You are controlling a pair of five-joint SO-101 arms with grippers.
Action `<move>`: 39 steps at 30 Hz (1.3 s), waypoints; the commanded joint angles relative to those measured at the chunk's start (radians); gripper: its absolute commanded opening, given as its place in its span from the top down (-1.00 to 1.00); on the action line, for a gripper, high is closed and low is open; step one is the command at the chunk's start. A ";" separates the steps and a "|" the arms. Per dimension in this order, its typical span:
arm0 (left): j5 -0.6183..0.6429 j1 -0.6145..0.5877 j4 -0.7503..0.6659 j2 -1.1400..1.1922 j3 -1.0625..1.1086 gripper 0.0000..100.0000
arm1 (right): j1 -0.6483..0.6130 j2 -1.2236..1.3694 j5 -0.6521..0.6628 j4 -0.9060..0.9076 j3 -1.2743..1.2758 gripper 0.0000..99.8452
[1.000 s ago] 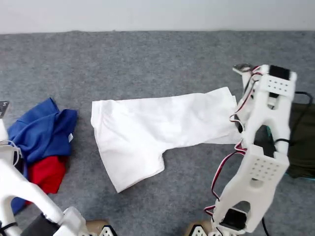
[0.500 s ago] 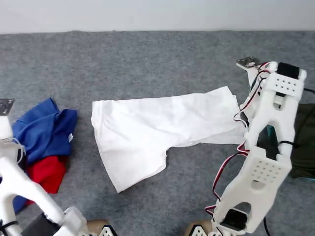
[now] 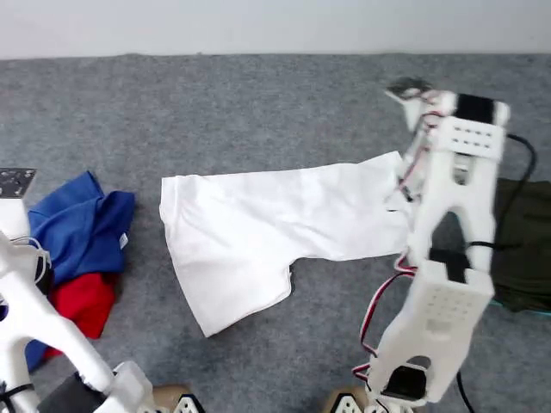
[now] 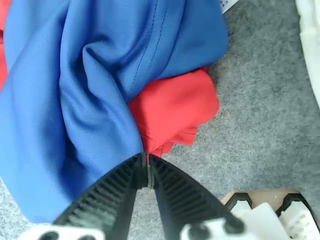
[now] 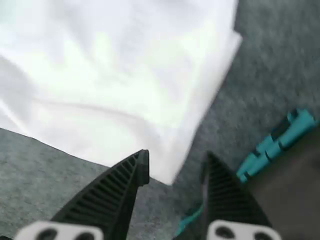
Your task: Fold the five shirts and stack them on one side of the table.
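No readable text, number or sign anywhere. Only a small white tag [image 3: 125, 241] on the blue shirt [image 3: 73, 228], at its 3 o'clock edge, too small to read.

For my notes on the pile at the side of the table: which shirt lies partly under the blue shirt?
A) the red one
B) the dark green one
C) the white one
A: the red shirt sticks out from beneath the crumpled blue shirt, which lies over its upper part.
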 commanded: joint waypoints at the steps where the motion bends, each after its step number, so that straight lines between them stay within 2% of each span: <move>1: 0.000 0.000 -0.008 -0.035 -0.031 0.97 | -0.088 -0.038 -0.014 -0.005 -0.046 1.00; 3: 0.002 0.000 -0.008 -0.035 -0.031 0.97 | -0.111 0.001 -0.032 -0.025 -0.046 0.94; 6: 0.003 0.000 0.000 -0.035 -0.031 0.97 | -0.104 0.058 -0.058 -0.124 -0.046 0.98; 14: 0.000 -0.040 0.014 -0.037 -0.031 0.97 | 0.012 0.160 -0.060 -0.438 -0.046 0.97; 17: 0.000 -0.069 0.014 -0.037 -0.031 0.97 | 0.048 0.186 -0.060 -0.476 -0.046 0.97; 23: 0.000 -0.110 0.020 -0.043 -0.031 0.97 | -0.005 0.111 -0.061 -0.271 -0.046 0.98; 32: 0.000 -0.221 0.020 -0.043 -0.033 0.97 | -0.245 0.025 -0.055 0.035 -0.044 0.97; 39: 0.000 -0.241 0.020 -0.043 -0.033 0.97 | -0.458 -0.110 -0.063 0.042 0.127 0.93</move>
